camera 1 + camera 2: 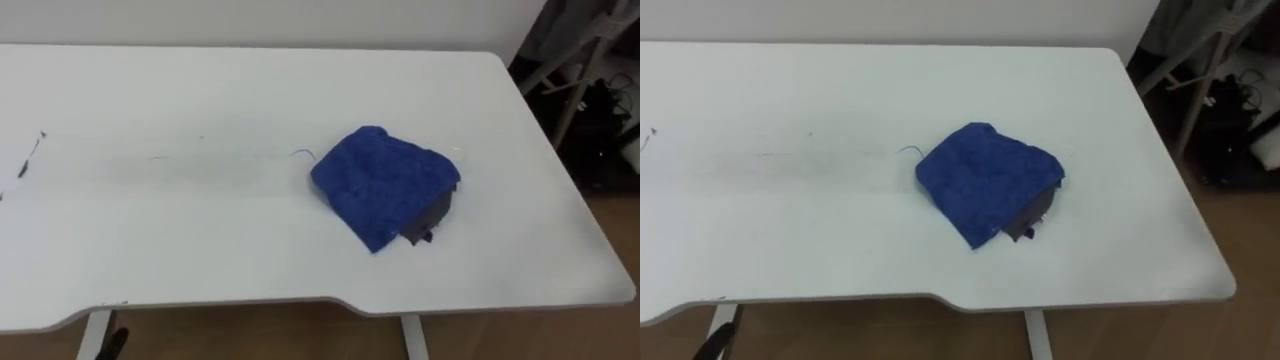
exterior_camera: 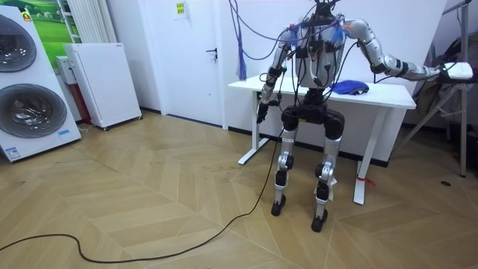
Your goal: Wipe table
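Observation:
A crumpled blue cloth (image 1: 385,182) lies on the white table (image 1: 200,240), right of the middle, with a dark grey thing (image 1: 432,222) poking out from under its near right edge. A faint grey smear (image 1: 180,158) runs across the tabletop to the cloth's left, and a small dark mark (image 1: 30,153) sits near the left edge. In the room view I stand facing the table (image 2: 388,97), on which the cloth (image 2: 348,87) lies. My left hand (image 2: 263,112) hangs by the table's end. My right hand (image 2: 439,72) is stretched out past the room view's right end of the table.
A metal rack and dark clutter (image 1: 590,90) stand beyond the table's right end. Behind me in the room view are two stacked washing machines (image 2: 30,82), a white cabinet (image 2: 101,82) and open wooden floor (image 2: 149,202).

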